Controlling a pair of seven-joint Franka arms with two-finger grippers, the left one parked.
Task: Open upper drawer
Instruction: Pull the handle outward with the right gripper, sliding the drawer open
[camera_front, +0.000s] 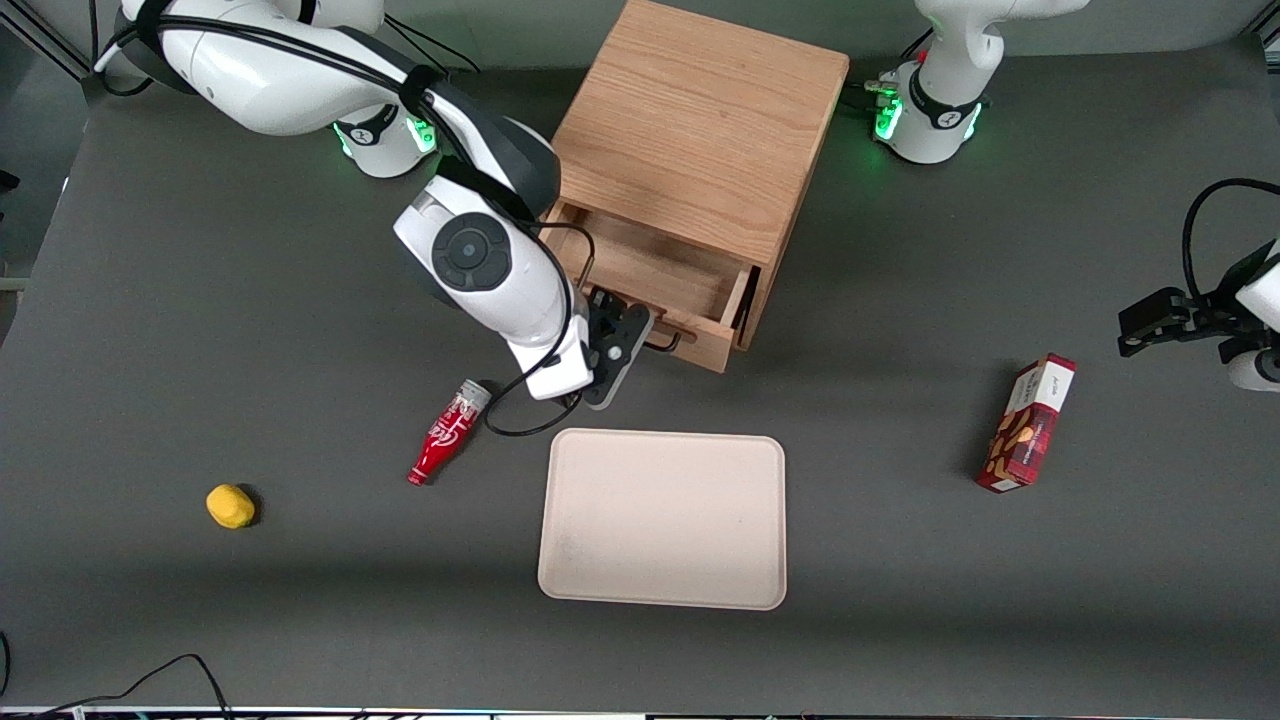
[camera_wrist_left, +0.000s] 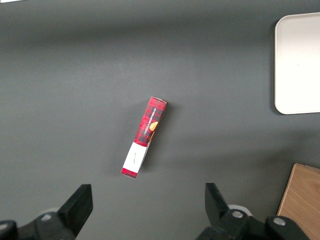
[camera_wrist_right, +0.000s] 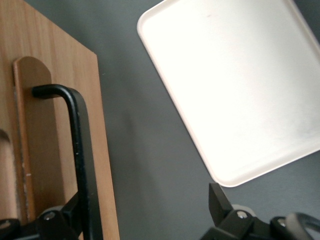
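Note:
The oak cabinet (camera_front: 700, 130) stands at the back middle of the table. Its upper drawer (camera_front: 660, 275) is pulled partly out toward the front camera, and the inside looks empty. The thin black bar handle (camera_front: 668, 343) sits on the drawer front. My right gripper (camera_front: 628, 338) is at that handle, open. In the right wrist view the handle (camera_wrist_right: 77, 145) runs along the light-wood drawer front (camera_wrist_right: 50, 150) close to one finger, and the gripper (camera_wrist_right: 145, 215) has its jaws wide apart and not closed on the bar. The bottom drawer is hidden.
A beige tray (camera_front: 662, 518) lies nearer the camera than the drawer, also in the right wrist view (camera_wrist_right: 240, 85). A red bottle (camera_front: 448, 432) lies beside the gripper. A yellow object (camera_front: 230, 505) lies toward the working arm's end. A red box (camera_front: 1028, 423) lies toward the parked arm's end.

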